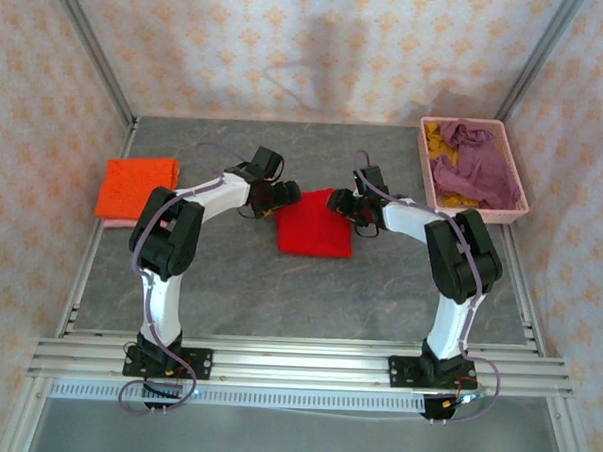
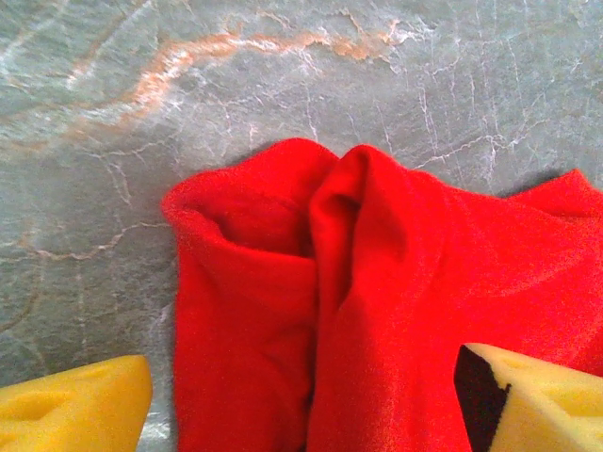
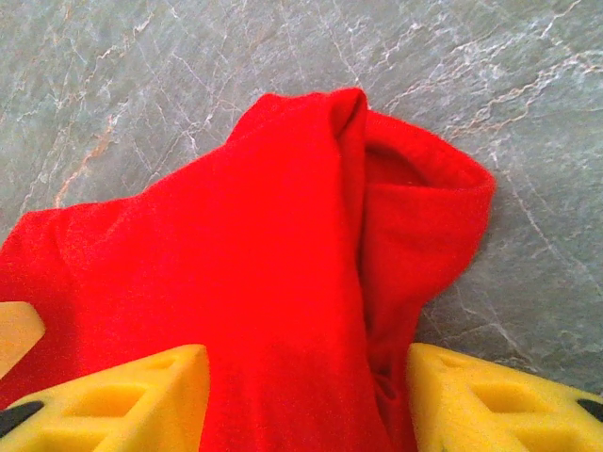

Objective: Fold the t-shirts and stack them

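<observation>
1. Left end effector [image 1: 283, 197] hangs at the 10 o'clock corner of the red t-shirt [image 1: 316, 227] in the top view. Its jaws are spread apart and hold nothing.
2. Its wrist camera shows its yellow foam pads [image 2: 80, 405] low in the frame at 7 and 5 o'clock. Red cloth lies loose between them (a raised pucker runs up toward 12 o'clock).
3. Right end effector [image 1: 340, 201] sits at the shirt's 1 o'clock corner, also spread open and empty. In its wrist view its own pads [image 3: 499, 400] flank a ridge of red cloth without pinching it.
4. The red t-shirt is folded into a rough square. It lies near the middle of the counter [image 1: 229, 283], between the two arms.
5. The orange t-shirt [image 1: 136, 184] lies folded at about 9 o'clock on the counter, well apart from the red one. It rests on the pale pink t-shirt [image 1: 117, 221] (only a strip of pink shows, along the 6 o'clock edge).
6. The pink basket [image 1: 482, 214] stands at about 2 o'clock on the counter. The crumpled mauve-purple t-shirt [image 1: 479, 166] fills most of it. The mustard yellow t-shirt [image 1: 445, 142] is bunched at the basket's 10 o'clock corner, beside the mauve one.
</observation>
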